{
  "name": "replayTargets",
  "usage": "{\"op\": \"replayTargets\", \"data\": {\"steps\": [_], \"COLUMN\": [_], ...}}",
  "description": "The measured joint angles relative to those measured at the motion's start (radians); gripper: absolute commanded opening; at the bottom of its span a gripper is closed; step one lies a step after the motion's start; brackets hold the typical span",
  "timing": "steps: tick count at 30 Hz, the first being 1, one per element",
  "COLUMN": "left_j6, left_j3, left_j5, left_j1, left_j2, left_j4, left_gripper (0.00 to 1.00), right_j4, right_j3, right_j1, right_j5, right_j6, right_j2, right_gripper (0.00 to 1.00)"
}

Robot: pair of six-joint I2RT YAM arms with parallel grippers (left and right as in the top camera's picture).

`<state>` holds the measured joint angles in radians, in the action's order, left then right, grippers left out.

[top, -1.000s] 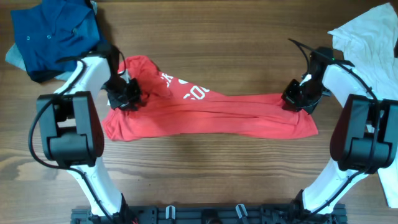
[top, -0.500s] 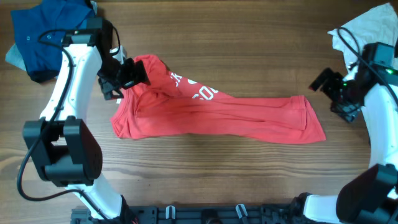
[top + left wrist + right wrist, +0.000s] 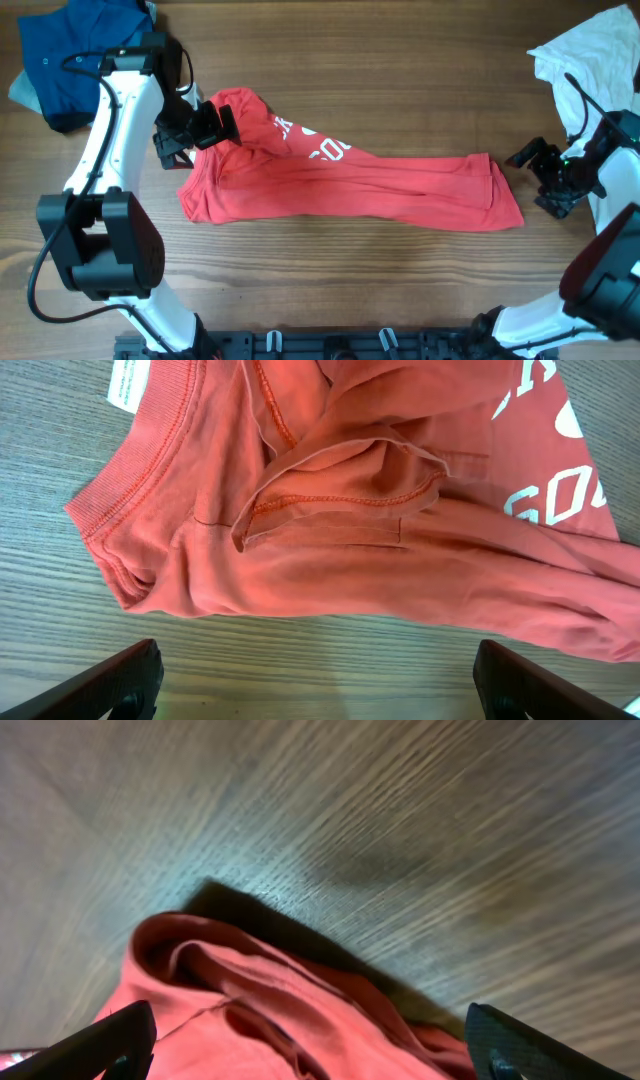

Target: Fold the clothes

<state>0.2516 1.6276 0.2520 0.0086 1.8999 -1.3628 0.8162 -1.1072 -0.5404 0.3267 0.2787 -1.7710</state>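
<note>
Both end effectors stand wide open and hold nothing. Left end effector (image 3: pixel 195 130) hangs over the far left end of the shirt (image 3: pixel 380 185), above the collar. Its wrist view shows both fingers spread at the bottom, with bare wood between them and the cloth ahead. Whether it brushes the fabric I cannot tell. Right end effector (image 3: pixel 538 182) sits just off the shirt's right end, apart from it, over bare wood.

The shirt lies in the middle of the desk (image 3: pixel 350 60), drawn out left to right as a long red band. The collar and its pale label (image 3: pixel 128 382) are at the left and the hem at the right. White lettering (image 3: pixel 315 145) shows on the far side, toward the left. One arm at each end fits a garment pulled taut along its length, and I judge this to be a pause between grasps, with the fold only partly made. A sleeve (image 3: pixel 340 480) lies doubled over near the collar, and the left end is bunched and wrinkled, so it likely needs smoothing before the next fold.

The desk is brown wood with a plain grain, flat and bare around the shirt. A blue garment (image 3: pixel 85 55) is heaped at the far left corner and a white garment (image 3: pixel 590 55) at the far right, close behind the right arm. A dark rail (image 3: pixel 330 345) runs along the near edge. Nothing of the room beyond the desk shows.
</note>
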Motion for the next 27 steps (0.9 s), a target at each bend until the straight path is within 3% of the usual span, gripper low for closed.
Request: {"op": "replayTargets", "data": {"steps": [9,19,20,22,25,26,27], "left_j6": [0.0,0.0,0.0,0.0,0.0,0.0,0.0], "left_j3": [-0.002,-0.002,-0.002,-0.002,-0.002,-0.002,-0.002], "left_j5": [0.0,0.0,0.0,0.0,0.0,0.0,0.0], "left_j1": [0.0,0.0,0.0,0.0,0.0,0.0,0.0], "left_j2": [0.0,0.0,0.0,0.0,0.0,0.0,0.0], "left_j4": [0.0,0.01,0.01,0.01,0.01,0.01,0.01], "left_gripper": [1.0,1.0,1.0,1.0,1.0,1.0,1.0], "right_j4": [-0.018,-0.048,-0.048,-0.055,-0.069,-0.071,-0.071], "right_j3": [0.019,0.113,0.116,0.125,0.146,0.149,0.149], "right_j1": [0.0,0.113,0.13,0.169,0.206,0.209,0.21], "right_j5": [0.123,0.221,0.23,0.241,0.254,0.251,0.246], "right_j6": [-0.117,-0.18,-0.18,-0.182,-0.161,-0.143,-0.123], "right_j2": [-0.083,-0.048,-0.048,-0.048,-0.067,-0.069,-0.069], "right_gripper": [0.99,0.87,0.8,0.5,0.38,0.31,0.18]}}
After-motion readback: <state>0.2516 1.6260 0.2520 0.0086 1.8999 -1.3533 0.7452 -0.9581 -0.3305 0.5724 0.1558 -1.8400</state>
